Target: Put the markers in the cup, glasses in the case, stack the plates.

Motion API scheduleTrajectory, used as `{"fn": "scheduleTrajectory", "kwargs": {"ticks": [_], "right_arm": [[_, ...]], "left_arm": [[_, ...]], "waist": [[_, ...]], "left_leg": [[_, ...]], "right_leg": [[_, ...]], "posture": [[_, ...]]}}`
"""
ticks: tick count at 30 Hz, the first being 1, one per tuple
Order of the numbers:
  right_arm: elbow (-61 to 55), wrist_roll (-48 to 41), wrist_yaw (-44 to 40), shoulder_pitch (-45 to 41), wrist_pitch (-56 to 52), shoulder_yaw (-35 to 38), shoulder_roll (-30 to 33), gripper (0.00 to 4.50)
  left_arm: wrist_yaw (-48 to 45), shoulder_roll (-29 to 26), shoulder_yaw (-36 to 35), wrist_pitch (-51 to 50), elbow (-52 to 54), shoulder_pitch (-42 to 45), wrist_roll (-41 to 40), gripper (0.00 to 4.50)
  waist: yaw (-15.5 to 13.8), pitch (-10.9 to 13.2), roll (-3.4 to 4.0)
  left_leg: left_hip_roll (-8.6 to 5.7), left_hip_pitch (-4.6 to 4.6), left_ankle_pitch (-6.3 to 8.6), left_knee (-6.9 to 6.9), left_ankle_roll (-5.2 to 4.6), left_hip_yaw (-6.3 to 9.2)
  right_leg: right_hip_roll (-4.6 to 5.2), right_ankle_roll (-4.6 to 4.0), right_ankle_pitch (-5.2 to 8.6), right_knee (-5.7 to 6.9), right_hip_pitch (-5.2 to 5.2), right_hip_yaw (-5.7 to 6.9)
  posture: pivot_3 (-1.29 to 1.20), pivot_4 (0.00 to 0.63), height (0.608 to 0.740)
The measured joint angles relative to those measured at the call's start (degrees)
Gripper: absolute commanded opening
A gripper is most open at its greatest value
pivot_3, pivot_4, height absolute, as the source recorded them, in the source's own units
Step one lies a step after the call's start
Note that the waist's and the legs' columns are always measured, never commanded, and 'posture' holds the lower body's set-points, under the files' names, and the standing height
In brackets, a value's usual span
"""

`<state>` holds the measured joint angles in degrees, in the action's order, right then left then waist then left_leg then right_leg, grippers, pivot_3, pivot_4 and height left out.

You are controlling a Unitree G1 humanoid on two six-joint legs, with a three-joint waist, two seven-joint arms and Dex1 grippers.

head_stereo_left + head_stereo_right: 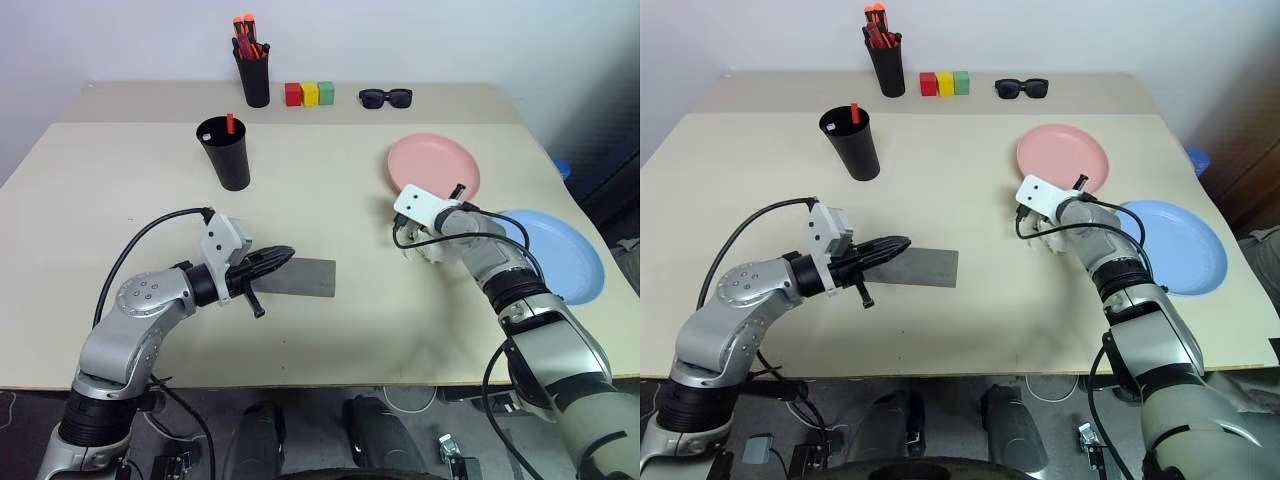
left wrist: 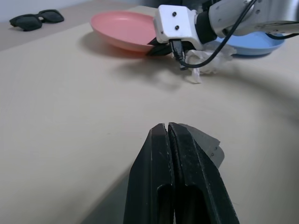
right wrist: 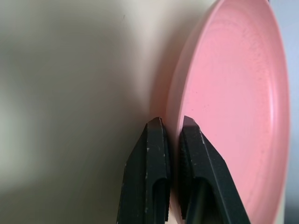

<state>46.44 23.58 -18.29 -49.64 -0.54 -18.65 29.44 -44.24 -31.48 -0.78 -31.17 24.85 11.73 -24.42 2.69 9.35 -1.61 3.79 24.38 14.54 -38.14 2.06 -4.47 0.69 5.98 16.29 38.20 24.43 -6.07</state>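
Pink plate rim pinched by right gripper; left gripper closed, empty.

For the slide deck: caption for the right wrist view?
Right gripper clamps the rim of the pink plate on the table.

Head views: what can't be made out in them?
- Right pincer tips: hidden by its white wrist housing, at the salmon pink round plastic plate.
- White crumpled thing: covered by the right arm; unidentifiable.
- Flat grey oblong object: near end hidden under the left pincer.
- Wide matte black plastic cup: wall hides most contents.
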Motion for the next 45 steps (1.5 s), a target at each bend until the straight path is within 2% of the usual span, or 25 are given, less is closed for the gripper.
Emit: {"fn": "scheduleTrajectory", "kwargs": {"ticks": [3, 5, 9, 15, 19, 22, 26, 32, 37, 42, 43, 45], "right_arm": [[-7.96, -0.19, -0.18, 2.14, 0.35, 1.89, 2.29, 0.02], [-17.45, -1.30, -1.84, 5.50, -0.42, 4.55, 5.24, 0.02], [-36.54, -7.38, -8.69, 16.34, -7.95, 14.65, 12.90, 0.02], [-54.64, -12.44, -20.30, 39.56, -16.93, 30.41, 25.52, 0.02], [-59.14, -12.98, -24.64, 51.61, -19.15, 36.25, 27.83, 0.02], [-60.44, -12.66, -26.47, 57.31, -18.93, 37.30, 28.09, 1.06], [-62.44, -14.44, -27.85, 57.70, -19.26, 37.42, 28.00, 3.10], [-65.87, -19.41, -28.54, 52.40, -19.12, 36.26, 26.20, 3.10], [-66.27, -21.68, -26.99, 46.05, -20.96, 27.30, 18.45, 3.10], [-60.38, -16.88, -21.35, 42.33, -20.64, 18.29, 14.10, 3.10], [-59.04, -16.04, -20.46, 42.29, -20.29, 17.48, 13.88, 2.56], [-57.60, -14.80, -18.77, 41.99, -19.49, 16.72, 13.39, 1.85]], "left_arm": [[-0.24, 0.26, 0.59, 0.24, -0.66, 1.16, 0.00, 0.00], [-0.65, 0.52, 1.21, 0.60, -2.29, 2.83, 0.01, 0.00], [-2.21, 1.00, 2.20, 2.02, -5.94, 4.82, 0.04, 0.00], [-5.37, 1.94, 4.70, 5.91, -12.98, 8.37, 1.32, 0.00], [-7.00, 2.41, 6.27, 8.06, -16.38, 10.12, 2.31, 0.00], [-7.81, 2.95, 6.99, 9.12, -17.67, 10.48, 2.76, 0.00], [-8.01, 3.01, 7.02, 9.36, -18.04, 10.57, 2.94, 0.00], [-7.06, 2.94, 6.65, 9.37, -17.58, 9.77, 2.96, 0.00], [-5.75, 2.60, 6.45, 9.17, -15.67, 7.29, 2.94, 0.00], [-4.08, 2.47, 6.01, 8.84, -13.15, 6.28, 2.77, 0.00], [-3.87, 2.29, 5.80, 8.74, -12.74, 6.02, 2.69, 0.00], [-3.33, 2.17, 5.46, 8.17, -12.43, 5.61, 2.64, 0.00]], "waist": [[-0.27, 0.01, 0.02], [-0.65, 0.03, 0.04], [-1.85, 0.03, 0.05], [-2.03, 0.00, 0.08], [-1.13, -0.04, 0.16], [-0.67, -0.04, 0.16], [-0.11, -0.04, 0.16], [-0.35, -0.03, 0.14], [-0.31, -0.02, 0.11], [-0.80, -0.02, 0.12], [-0.94, -0.03, 0.12], [-1.23, -0.03, 0.12]], "left_leg": [[0.00, 0.02, 0.00, 0.00, 0.00, 0.03], [-0.01, 0.03, 0.00, 0.00, 0.00, 0.04], [-0.02, 0.03, 0.01, 0.00, -0.02, 0.03], [-0.04, -0.01, 0.02, -0.02, -0.04, 0.05], [-0.04, -0.12, 0.02, -0.03, -0.04, 0.01], [-0.04, -0.14, 0.02, -0.04, -0.04, 0.04], [-0.03, -0.15, 0.02, -0.04, -0.04, 0.05], [-0.04, -0.14, 0.02, -0.05, -0.04, 0.07], [-0.03, -0.14, 0.02, -0.06, -0.04, 0.09], [-0.05, -0.11, 0.02, -0.08, -0.04, 0.06], [-0.05, -0.11, 0.02, -0.08, -0.04, 0.05], [-0.05, -0.11, 0.02, -0.08, -0.04, 0.04]], "right_leg": [[0.00, 0.00, 0.00, -0.01, 0.00, 0.02], [0.01, 0.00, 0.00, -0.04, -0.01, 0.02], [0.01, 0.01, 0.01, -0.09, -0.03, 0.02], [0.00, 0.00, 0.02, -0.12, -0.12, 0.03], [-0.03, 0.01, 0.02, -0.09, -0.12, -0.04], [-0.04, 0.01, 0.02, -0.08, -0.16, -0.04], [-0.05, 0.02, 0.01, -0.08, -0.17, -0.05], [-0.04, 0.02, 0.02, -0.09, -0.21, -0.04], [-0.04, 0.01, 0.02, -0.07, -0.22, -0.03], [-0.01, 0.00, 0.03, -0.08, -0.21, -0.03], [-0.01, 0.00, 0.03, -0.09, -0.21, -0.03], [-0.01, 0.00, 0.02, -0.08, -0.20, -0.03]], "posture": [[0.00, 0.150, 0.725], [0.00, 0.150, 0.725], [0.00, 0.150, 0.725], [0.00, 0.150, 0.725], [0.00, 0.150, 0.725], [0.00, 0.150, 0.725], [0.00, 0.150, 0.725], [0.00, 0.150, 0.725], [0.00, 0.150, 0.725], [0.00, 0.150, 0.725], [0.00, 0.150, 0.725], [0.00, 0.150, 0.725]]}}
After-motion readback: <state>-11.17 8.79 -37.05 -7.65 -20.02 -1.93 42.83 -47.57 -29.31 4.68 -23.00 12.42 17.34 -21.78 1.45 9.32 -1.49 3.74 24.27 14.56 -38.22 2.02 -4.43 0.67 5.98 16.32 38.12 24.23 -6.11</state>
